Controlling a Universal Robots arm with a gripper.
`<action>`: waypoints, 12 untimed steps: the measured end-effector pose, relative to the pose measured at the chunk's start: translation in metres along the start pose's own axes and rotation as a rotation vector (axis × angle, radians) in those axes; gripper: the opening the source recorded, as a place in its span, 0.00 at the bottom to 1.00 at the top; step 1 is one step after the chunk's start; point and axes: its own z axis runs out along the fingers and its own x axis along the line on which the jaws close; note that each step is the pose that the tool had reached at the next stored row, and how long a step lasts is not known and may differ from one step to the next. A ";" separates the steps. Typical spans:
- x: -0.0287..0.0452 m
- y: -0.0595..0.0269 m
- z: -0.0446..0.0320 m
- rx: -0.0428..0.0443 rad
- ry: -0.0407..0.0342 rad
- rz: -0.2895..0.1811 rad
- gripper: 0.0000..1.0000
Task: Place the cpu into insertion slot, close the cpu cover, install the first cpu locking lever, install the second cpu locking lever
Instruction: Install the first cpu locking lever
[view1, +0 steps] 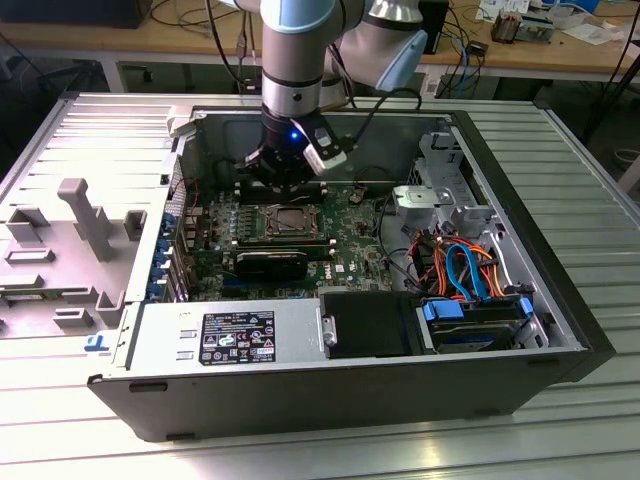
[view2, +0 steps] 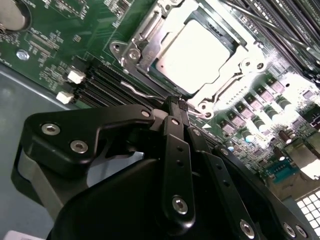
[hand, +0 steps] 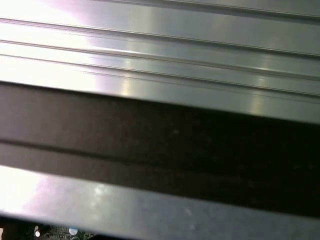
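Black claw (view2: 175, 102) fingers meet at their tips, next to a thin wire lever (view2: 142, 93) beside the cpu cover (view2: 145, 35). Inside it, the cpu (view2: 195, 52) sits in the socket. From above, the arm (view1: 298, 60) reaches down into the open computer case (view1: 330, 390).

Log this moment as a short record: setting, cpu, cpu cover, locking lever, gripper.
setting: open computer case on a ribbed metal table
cpu: seated in the socket, silver top showing
cpu cover: closed down around the cpu
locking lever: thin wire lever beside the socket, next to the gripper tip
gripper: jaws together, right beside the socket's edge
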 end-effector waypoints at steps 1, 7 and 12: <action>-0.0011 -0.0002 0.0000 0.0000 0.0003 0.000 0.11; -0.0077 -0.0012 0.0002 -0.0003 0.0019 0.000 0.11; -0.0128 -0.0019 0.0005 -0.0005 0.0032 0.000 0.11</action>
